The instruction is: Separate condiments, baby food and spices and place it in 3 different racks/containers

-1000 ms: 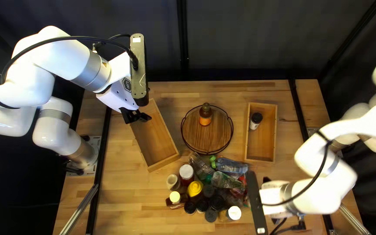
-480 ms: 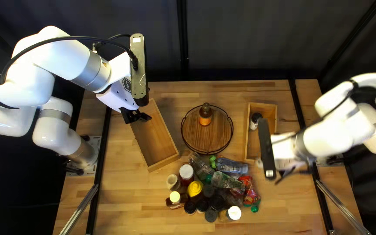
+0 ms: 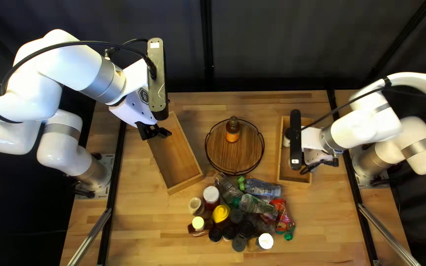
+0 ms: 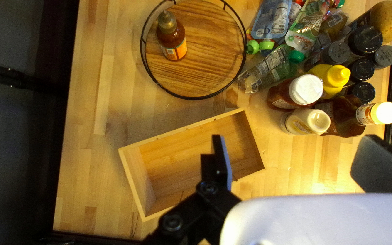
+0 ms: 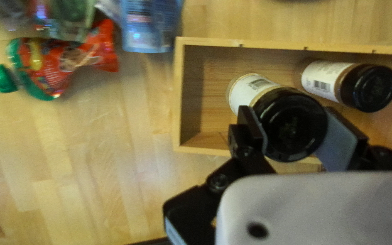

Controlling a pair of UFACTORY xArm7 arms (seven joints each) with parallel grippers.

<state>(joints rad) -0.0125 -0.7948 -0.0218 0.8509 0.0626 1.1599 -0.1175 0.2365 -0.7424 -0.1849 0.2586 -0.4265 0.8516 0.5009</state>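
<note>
In the top left view my right gripper (image 3: pixel 313 143) is over the right wooden box (image 3: pixel 295 180), fingertips hidden. In the right wrist view my right gripper (image 5: pixel 291 121) is shut on a black-lidded spice jar (image 5: pixel 292 136), tilted above the box (image 5: pixel 179 95); a similar jar (image 5: pixel 350 86) lies inside. My left gripper (image 3: pixel 155 132) hangs over the left wooden box (image 3: pixel 183 167). Seen from its wrist, the left gripper (image 4: pixel 296 159) stands open, nothing between its fingers, with the box (image 4: pixel 182 149) empty. An orange-labelled sauce bottle (image 4: pixel 172 38) stands on the round wooden tray (image 4: pixel 200 50).
Near the table's front, a cluster holds a yellow bottle (image 3: pixel 221 213), a white-capped red bottle (image 3: pixel 211 196), clear and blue pouches (image 3: pixel 260 188) and several dark-lidded jars (image 3: pixel 239 243). A red pouch (image 3: pixel 283 216) lies at its right edge.
My right arm has swung from beside the cluster to above the right box, uncovering the red pouch. The left arm has stayed still.
</note>
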